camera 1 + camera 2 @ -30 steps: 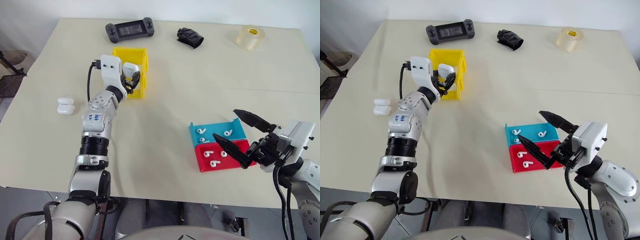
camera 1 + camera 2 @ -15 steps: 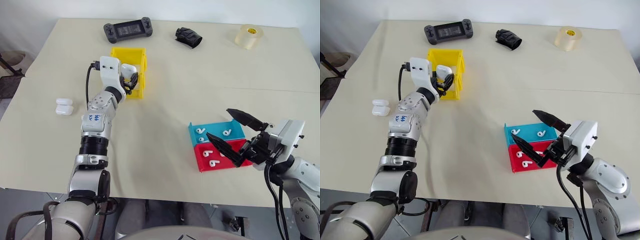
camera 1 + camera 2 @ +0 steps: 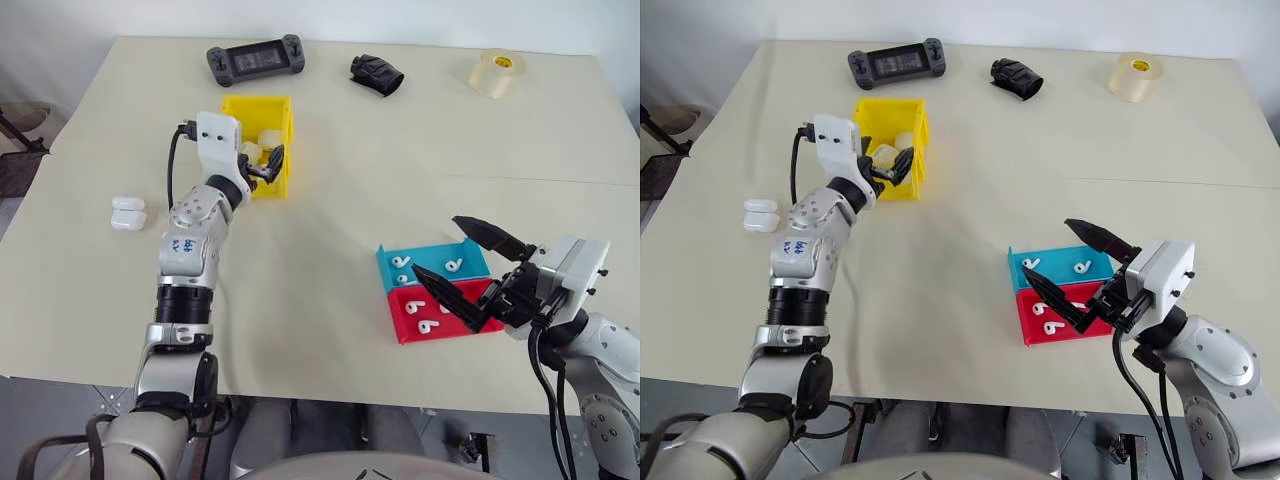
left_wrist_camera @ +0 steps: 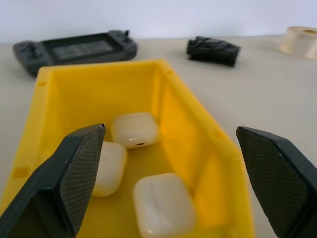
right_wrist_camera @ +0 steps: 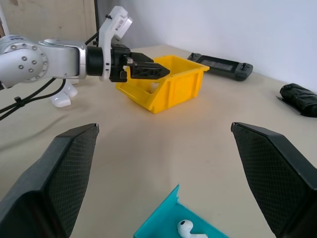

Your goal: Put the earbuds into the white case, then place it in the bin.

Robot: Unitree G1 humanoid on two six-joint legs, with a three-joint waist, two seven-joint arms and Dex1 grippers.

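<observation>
Head view: my left gripper (image 3: 262,160) stands over the bin (image 3: 283,180), jaws wide, empty; my right gripper (image 3: 470,268), spread, empty, hovers above the earbuds (image 3: 403,263). Left wrist view: the white case (image 4: 162,205) lies inside the bin beside two others.

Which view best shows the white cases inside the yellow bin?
The left wrist view: it looks straight into the bin and shows three white cases lying on its floor. The head views show them as small pale shapes beside the left gripper. The right wrist view shows the bin's outer walls.
</observation>
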